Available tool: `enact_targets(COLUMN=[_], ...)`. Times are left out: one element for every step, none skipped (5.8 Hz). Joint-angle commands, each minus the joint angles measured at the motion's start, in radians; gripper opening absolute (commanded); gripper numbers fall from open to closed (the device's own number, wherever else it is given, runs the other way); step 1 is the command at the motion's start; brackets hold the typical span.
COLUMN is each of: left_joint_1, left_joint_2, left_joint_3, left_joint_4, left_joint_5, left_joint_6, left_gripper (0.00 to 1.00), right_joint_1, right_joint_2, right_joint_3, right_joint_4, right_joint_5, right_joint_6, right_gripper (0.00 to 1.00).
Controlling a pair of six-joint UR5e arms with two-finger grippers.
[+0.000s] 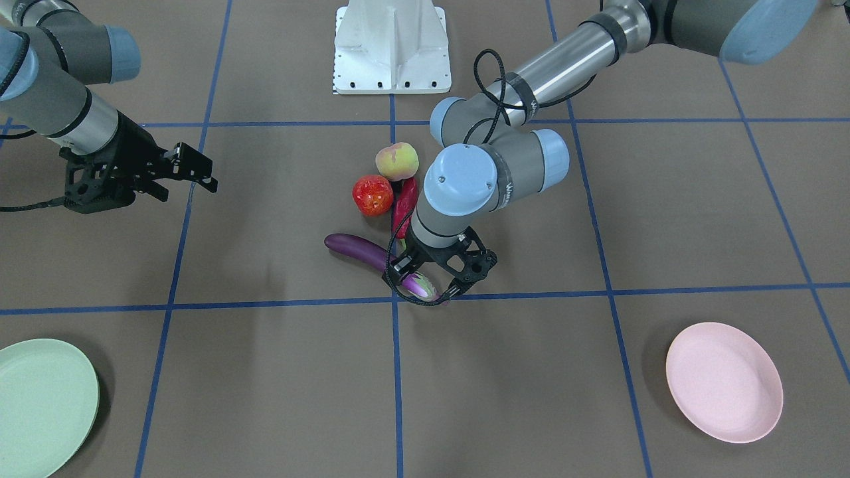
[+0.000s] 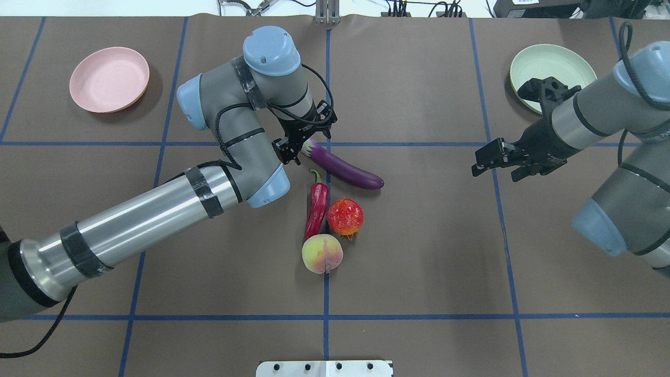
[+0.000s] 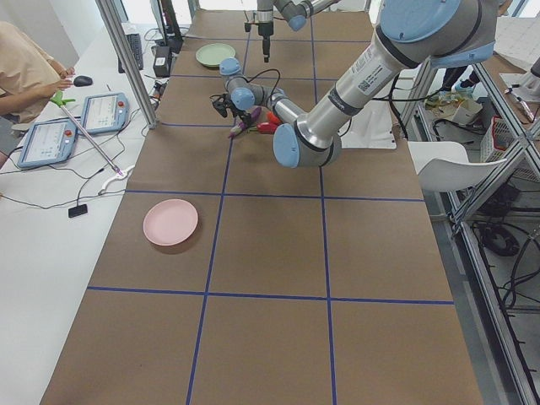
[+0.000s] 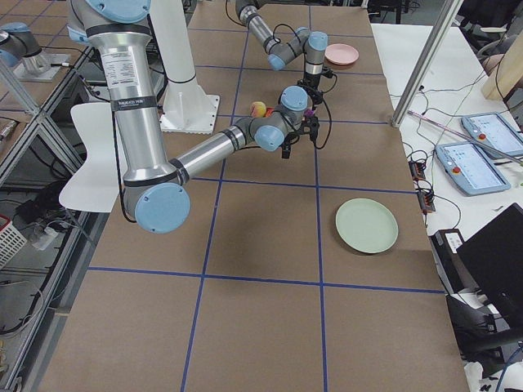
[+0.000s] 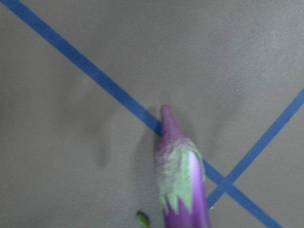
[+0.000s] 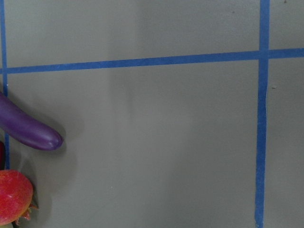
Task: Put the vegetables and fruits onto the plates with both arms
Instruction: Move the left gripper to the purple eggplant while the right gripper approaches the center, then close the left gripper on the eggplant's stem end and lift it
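Positions are given as seen from the robot's side of the table (image 2: 419, 251). At far left lay the pink plate (image 2: 109, 79), empty. To its right the left arm (image 2: 157, 214) reached in towards the centre. The left gripper (image 2: 301, 149) stood low over the cap end of the eggplant (image 2: 345, 170), with its jaws spread to either side of the cap and not yet pressed on it. The eggplant lay flat on the table, its cap resting on a blue tape line (image 5: 109, 85) in the left wrist view.

Just nearer than the eggplant lay the chili pepper (image 2: 316, 207). The red fruit (image 2: 345, 216) was just beside it on the right, and the peach (image 2: 322, 253) sat at its near tip. None of the four items was on a plate.

Further right the right gripper (image 2: 494, 166) hung above bare table, jaws spread and holding nothing, well apart from the produce. At far right lay the green plate (image 2: 555, 68), also empty.

Handling, as a judgement:
- The eggplant skin appeared glossy and probably slippery. The body looked stiff and likely light.
- A hold at the cap end would leave the long body free to droop or swing; a hold across the narrow width nearer mid-length would carry more evenly.
- The two round fruits would tend to roll and should be pinched across the widest part.
- The chili was crowded by both fruits, which left little room for the fingers.
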Motion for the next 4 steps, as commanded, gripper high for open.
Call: enact_targets(left_joint_1=[0.017,0.025,0.034,0.037], left_joint_2=[-0.03,-0.032,-0.032,-0.033], left_joint_3=[0.041,0.069,0.09,0.096], left_joint_4=[-0.02,-0.055,-0.072,-0.074], left_joint_5=[0.064,0.074,0.075,0.075], left_joint_6=[-0.027,-0.027,-0.025,-0.025], left_gripper=[1.0,1.0,1.0,0.93], right_joint_1=[-0.001,-0.003,-0.009,-0.01], right_joint_2=[-0.001,-0.001,-0.001,-0.001], right_joint_3=[0.007,0.007,0.007,0.007], right_joint_4=[0.0,0.0,0.0,0.0], right_joint_5=[-0.001,-0.001,-0.001,-0.004], right_joint_6=[0.002,0.022,0.036,0.034], right_gripper=[1.0,1.0,1.0,1.0])
